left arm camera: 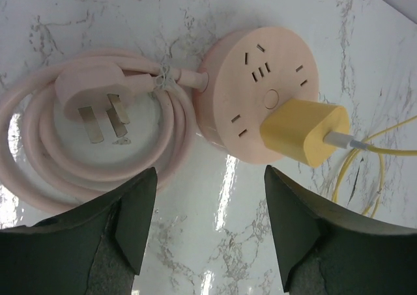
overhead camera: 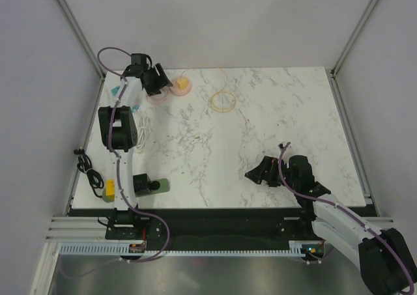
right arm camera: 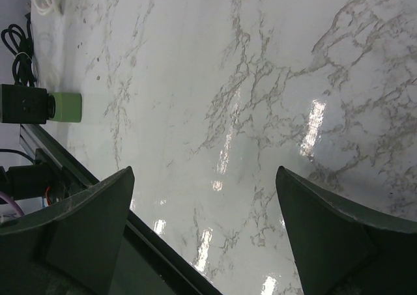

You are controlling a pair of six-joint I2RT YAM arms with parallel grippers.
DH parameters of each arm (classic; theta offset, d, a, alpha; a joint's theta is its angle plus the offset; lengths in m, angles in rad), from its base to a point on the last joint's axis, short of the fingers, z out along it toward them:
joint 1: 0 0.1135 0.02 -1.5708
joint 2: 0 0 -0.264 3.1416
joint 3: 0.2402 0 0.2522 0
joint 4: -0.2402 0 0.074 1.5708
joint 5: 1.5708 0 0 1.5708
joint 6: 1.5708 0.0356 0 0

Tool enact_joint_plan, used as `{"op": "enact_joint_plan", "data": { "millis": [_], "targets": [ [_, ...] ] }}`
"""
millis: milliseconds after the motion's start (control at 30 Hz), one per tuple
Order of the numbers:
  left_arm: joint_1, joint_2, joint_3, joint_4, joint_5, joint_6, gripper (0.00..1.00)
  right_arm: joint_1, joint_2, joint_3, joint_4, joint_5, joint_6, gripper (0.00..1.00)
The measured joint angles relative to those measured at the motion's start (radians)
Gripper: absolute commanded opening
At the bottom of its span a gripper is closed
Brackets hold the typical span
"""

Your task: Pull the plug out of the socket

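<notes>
A round pink socket point(left arm camera: 254, 90) lies on the marble table at the far left point(overhead camera: 180, 86). A yellow plug point(left arm camera: 305, 131) sits in its near-right outlet, with a yellow cable point(left arm camera: 381, 148) running off right. The socket's own pink cord point(left arm camera: 98, 171) is coiled to its left, ending in a pink three-pin plug point(left arm camera: 91, 90) lying pins up. My left gripper point(left arm camera: 210, 207) is open and empty, hovering just short of the socket point(overhead camera: 161, 81). My right gripper point(right arm camera: 205, 226) is open and empty over bare marble near the front right point(overhead camera: 257, 174).
A loop of yellow cable point(overhead camera: 223, 101) lies right of the socket. A white cord point(overhead camera: 142, 131) lies by the left arm. A green-and-black device point(overhead camera: 151, 186) and a yellow block point(overhead camera: 109, 189) sit at the front left; black cable point(overhead camera: 88, 168) hangs off the left edge.
</notes>
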Motion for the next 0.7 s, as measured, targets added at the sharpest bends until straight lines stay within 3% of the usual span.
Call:
{"op": "enact_joint_plan", "data": {
  "millis": [333,700],
  "targets": [
    [0.005,0.072,0.002,0.008,0.092,-0.106,0.61,0.000,0.034,0.000,0.040,0.003,0.003,0.98],
    [0.013,-0.001,-0.201,0.111,0.136,-0.164,0.34,0.000,0.124,-0.005,0.142,-0.006,0.031,0.98]
  ]
}}
